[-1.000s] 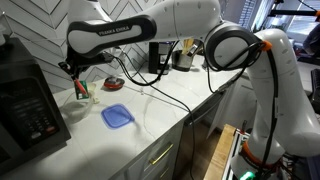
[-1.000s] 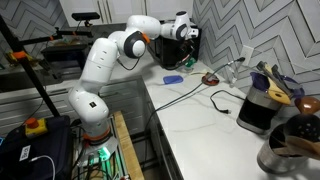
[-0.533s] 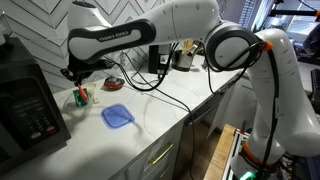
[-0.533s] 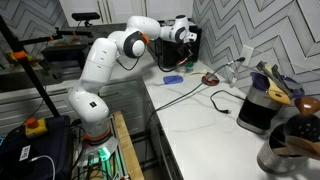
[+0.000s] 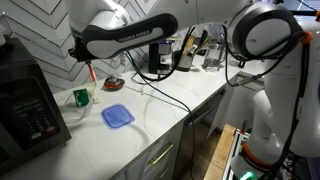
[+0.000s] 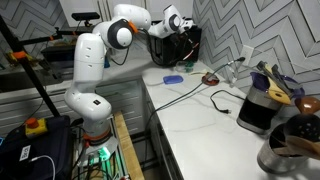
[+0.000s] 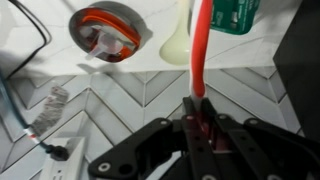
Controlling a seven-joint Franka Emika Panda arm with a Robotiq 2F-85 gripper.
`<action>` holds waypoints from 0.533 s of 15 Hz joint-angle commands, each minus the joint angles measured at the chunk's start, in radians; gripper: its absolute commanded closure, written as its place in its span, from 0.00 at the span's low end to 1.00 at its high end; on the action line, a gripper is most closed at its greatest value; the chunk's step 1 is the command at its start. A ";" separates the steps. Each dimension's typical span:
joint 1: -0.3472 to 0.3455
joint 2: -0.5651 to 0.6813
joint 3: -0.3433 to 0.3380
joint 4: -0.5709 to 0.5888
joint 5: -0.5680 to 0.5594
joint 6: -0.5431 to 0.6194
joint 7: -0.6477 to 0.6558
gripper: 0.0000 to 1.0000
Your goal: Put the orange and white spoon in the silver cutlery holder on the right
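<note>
The spoon [image 7: 198, 60] is slim, with an orange-red stem. In the wrist view it is pinched at one end between the jaws and runs from them toward 12 o'clock. A pale patch sits just beside it at 10 o'clock. In an exterior view it hangs upright [image 5: 90, 72], clear of the worktop. The holder [image 6: 287, 152], a shiny silver cylinder, stands upright on the worktop at 4 o'clock of the frame.

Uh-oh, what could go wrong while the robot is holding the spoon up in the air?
The gripper pinches only one thin end of the orange and white spoon, so the spoon might slip or twist on the way. The silver cutlery holder stands far along the counter, past loose cables, so a low carry could snag them.
</note>
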State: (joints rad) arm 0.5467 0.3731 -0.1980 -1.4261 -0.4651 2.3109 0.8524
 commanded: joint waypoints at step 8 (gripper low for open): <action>-0.039 -0.336 0.187 -0.364 -0.360 -0.389 0.594 0.89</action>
State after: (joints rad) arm 0.6259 0.0339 -0.1324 -1.7964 -0.8227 1.9264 1.4479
